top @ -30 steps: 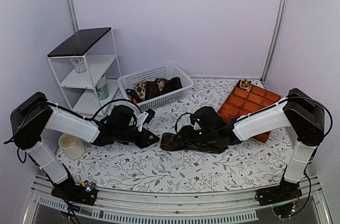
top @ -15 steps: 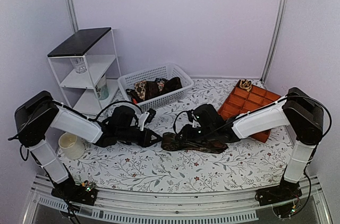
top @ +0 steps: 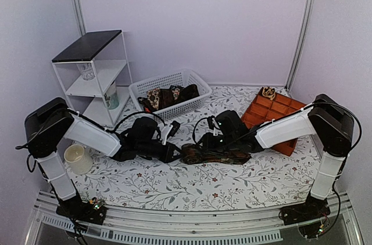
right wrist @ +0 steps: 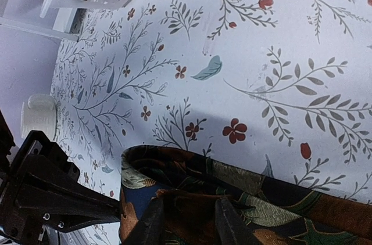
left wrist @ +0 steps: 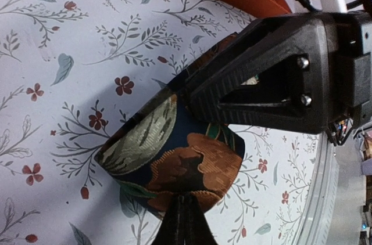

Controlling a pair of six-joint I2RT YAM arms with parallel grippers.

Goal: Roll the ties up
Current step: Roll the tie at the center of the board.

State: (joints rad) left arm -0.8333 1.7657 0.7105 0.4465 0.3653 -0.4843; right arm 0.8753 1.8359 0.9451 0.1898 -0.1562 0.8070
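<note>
Both arms lie low over the desk, forearms nearly level, wrists meeting near its centre. The left arm reaches in from 8 o'clock toward 3, and the right arm from 4 o'clock toward 9. Between them a dark leaf-print tie lies on the desk, its strip running toward 3 o'clock and its 9 o'clock end folded over into a loop. The left fingers are pressed together, pinching the edge of that fold. The right fingers stand partly open, with a ridge of the tie between them. More ties sit heaped in the basket at 11 o'clock.
</note>
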